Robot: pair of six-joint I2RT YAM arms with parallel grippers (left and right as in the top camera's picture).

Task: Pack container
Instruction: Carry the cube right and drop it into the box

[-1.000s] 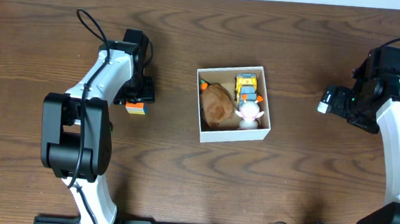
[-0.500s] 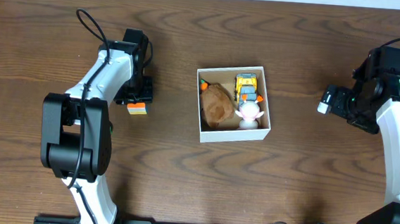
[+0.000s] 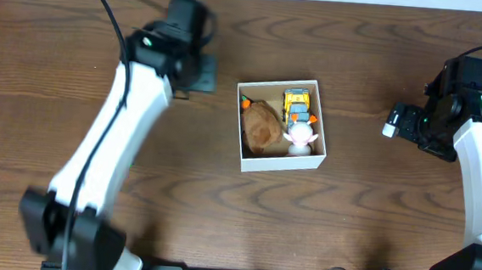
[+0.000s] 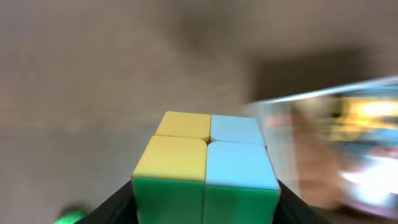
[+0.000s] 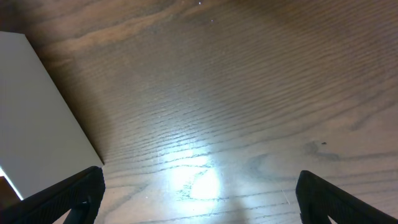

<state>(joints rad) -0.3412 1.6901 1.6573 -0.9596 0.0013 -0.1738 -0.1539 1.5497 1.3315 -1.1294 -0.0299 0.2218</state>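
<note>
One puzzle cube (image 4: 205, 163) is pinched between the fingers of the left gripper (image 3: 196, 69). The container (image 3: 282, 162), with toys (image 3: 263, 126) inside, is seen near them, to their right. The right gripper (image 5: 200, 196) is held wide apart, with the container to its left.

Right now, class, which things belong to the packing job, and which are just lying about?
Job: box; cube in left gripper; brown toy, yellow truck, white figure inside.
Not in use: right gripper, open over the table.
</note>
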